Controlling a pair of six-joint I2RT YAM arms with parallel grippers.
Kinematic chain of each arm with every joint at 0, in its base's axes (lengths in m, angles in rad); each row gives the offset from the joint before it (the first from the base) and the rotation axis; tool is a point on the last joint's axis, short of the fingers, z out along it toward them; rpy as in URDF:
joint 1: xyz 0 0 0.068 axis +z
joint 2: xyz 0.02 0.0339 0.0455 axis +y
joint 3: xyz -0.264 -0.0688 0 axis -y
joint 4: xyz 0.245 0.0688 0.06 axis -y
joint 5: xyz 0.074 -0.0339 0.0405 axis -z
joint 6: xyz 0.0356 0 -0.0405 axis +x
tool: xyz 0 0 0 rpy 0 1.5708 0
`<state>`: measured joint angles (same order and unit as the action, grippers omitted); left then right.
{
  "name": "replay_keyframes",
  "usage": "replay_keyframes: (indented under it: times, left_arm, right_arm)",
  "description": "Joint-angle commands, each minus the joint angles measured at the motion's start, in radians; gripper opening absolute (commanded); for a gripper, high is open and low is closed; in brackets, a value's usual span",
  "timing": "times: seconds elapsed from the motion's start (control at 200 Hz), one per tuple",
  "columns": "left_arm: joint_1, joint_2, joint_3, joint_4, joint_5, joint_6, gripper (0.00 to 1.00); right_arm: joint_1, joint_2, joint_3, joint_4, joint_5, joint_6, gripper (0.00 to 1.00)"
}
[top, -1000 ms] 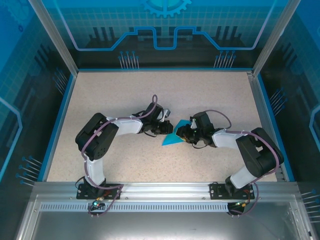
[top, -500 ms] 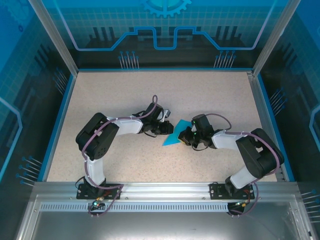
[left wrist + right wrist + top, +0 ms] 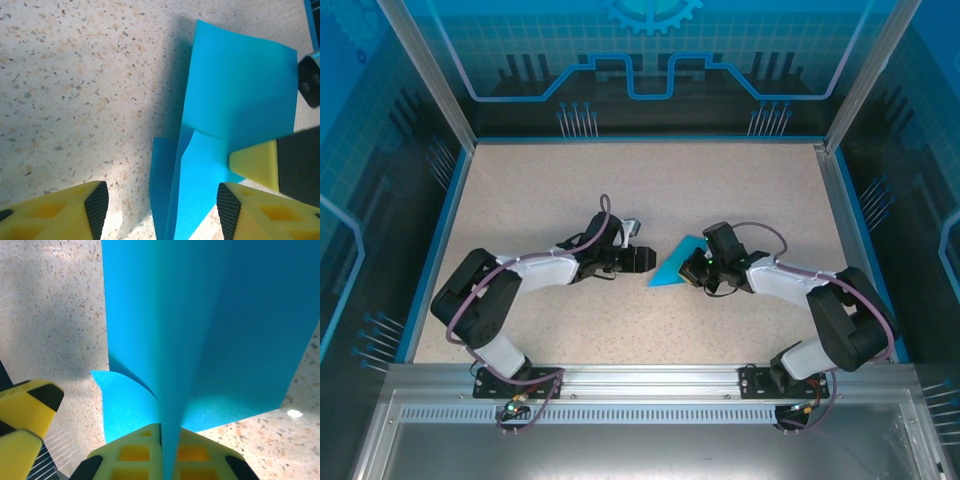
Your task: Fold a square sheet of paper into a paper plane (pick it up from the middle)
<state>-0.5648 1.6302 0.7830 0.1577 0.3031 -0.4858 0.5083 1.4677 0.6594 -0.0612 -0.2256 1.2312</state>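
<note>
— What's changed on the left since 1 second ago?
— The left gripper (image 3: 645,258) has let go. Its fingers are spread and the arm has drawn back from the folded sheet of paper (image 3: 678,262).
— And the right?
— The right gripper (image 3: 162,450) has closed, pinching the sheet's crease at the middle of the table (image 3: 570,190).

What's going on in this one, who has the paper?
Two arms are working on a partly folded blue paper in the middle of the table. The right tool is shut on it, pinching it along a crease. The left tool is open right next to the paper's end and is not gripping it. The paper is not yet a finished plane.
</note>
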Motion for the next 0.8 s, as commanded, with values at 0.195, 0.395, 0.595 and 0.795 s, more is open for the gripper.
replay_keyframes:
  times: [0.195, 0.395, 0.595, 0.795]
  left_arm:
    - [-0.048, -0.063, -0.087, 0.191, 0.057, 0.303, 0.65]
    - [-0.084, -0.079, -0.112, 0.228, 0.035, 0.448, 0.62]
    - [-0.101, -0.049, -0.102, 0.239, 0.048, 0.486, 0.56]
    - [-0.147, -0.037, -0.114, 0.24, 0.022, 0.557, 0.51]
  right_arm:
    - [0.019, 0.017, 0.103, -0.179, 0.022, 0.057, 0.01]
    - [0.022, 0.059, 0.148, -0.19, -0.009, 0.059, 0.06]
    - [0.027, 0.063, 0.144, -0.167, -0.028, 0.061, 0.25]
    - [0.024, 0.035, 0.127, -0.174, -0.029, 0.066, 0.26]
